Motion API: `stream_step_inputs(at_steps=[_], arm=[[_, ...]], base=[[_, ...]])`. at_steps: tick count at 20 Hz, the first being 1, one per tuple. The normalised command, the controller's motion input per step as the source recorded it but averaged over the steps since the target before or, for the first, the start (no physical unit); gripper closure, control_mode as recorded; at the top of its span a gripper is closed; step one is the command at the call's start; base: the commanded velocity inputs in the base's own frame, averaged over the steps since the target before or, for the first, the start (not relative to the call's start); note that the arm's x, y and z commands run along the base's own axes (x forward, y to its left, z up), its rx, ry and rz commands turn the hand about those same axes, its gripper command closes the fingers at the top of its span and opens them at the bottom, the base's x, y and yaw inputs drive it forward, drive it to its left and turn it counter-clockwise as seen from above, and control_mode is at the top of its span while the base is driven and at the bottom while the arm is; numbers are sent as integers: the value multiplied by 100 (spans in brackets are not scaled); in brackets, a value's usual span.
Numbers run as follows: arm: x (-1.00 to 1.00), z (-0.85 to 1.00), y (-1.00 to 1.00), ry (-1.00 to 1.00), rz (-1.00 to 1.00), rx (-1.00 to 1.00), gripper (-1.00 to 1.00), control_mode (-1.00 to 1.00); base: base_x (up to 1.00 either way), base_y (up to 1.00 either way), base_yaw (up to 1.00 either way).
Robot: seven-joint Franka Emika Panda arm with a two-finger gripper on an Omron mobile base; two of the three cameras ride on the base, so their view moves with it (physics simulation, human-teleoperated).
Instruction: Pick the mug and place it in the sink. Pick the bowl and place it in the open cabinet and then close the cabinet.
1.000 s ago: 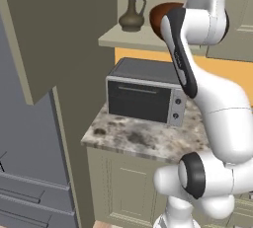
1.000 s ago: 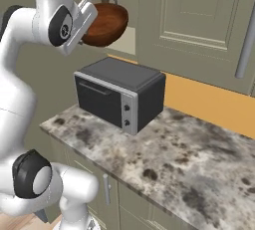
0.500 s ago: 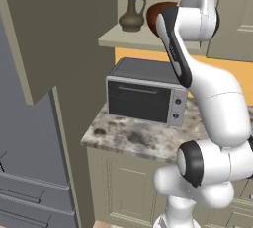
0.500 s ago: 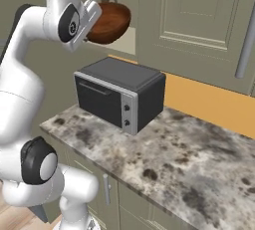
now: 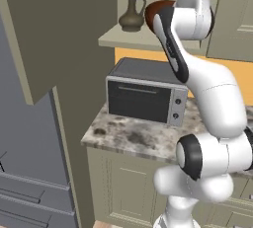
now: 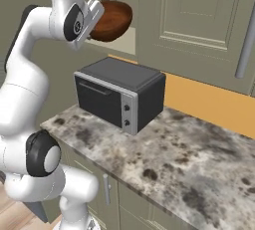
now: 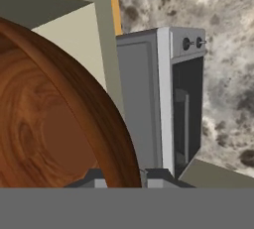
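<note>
My gripper is shut on the rim of the reddish-brown wooden bowl and holds it tilted, high above the counter. The bowl hangs at the front edge of the open cabinet's shelf, just right of a dark jug. In the left base view the bowl peeks out behind my arm. The hand view has the bowl large on the left, its rim running down between the fingertips. The cabinet door stands swung open at the left. The sink is out of view.
A dark toaster oven sits on the speckled stone counter directly under the shelf. A shut wall cabinet with a grey bar handle is to the right. A tall grey fridge stands beyond the open door.
My arm has straightened upward and carried the bowl slightly closer to the cabinet shelf. The grip on the bowl is the same.
</note>
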Motion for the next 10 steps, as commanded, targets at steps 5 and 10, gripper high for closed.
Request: stream_step_inputs(at_steps=[5,10], arm=[[13,-11,-10,-6,0,0,100,-100],[0,-15,-14,-13,0,0,100,-100]], base=[[0,0,0],[0,0,0]])
